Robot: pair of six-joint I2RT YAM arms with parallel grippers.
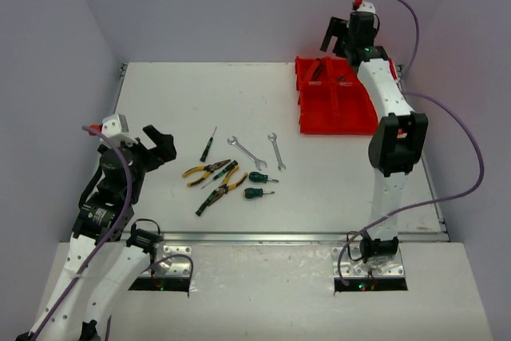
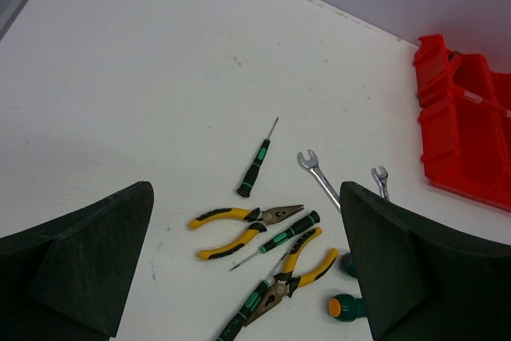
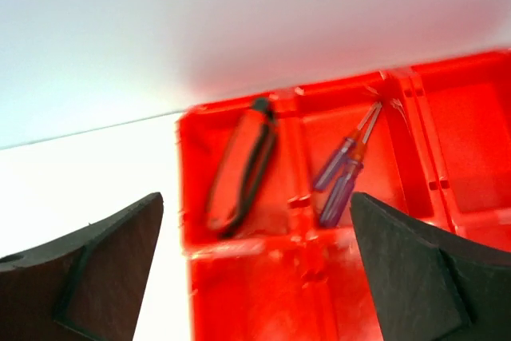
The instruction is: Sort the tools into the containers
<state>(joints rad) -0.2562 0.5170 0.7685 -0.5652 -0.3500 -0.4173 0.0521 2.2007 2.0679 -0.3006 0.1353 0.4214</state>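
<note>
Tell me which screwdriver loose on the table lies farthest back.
The thin green-and-black screwdriver, lying alone beyond the pliers; the others lie nearer the arms.

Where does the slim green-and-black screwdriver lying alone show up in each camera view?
Top external: slim screwdriver left of centre, above the pliers.
Left wrist: mid-frame, above the pliers.
Right wrist: not in it.
Shared landmark: the red bins, seen in all three.

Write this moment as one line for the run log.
left jaws open, empty | right jaws open, empty, over containers | binned: red-black tool, two blue-handled screwdrivers | on table: pliers, green-handled screwdrivers, wrenches
</note>
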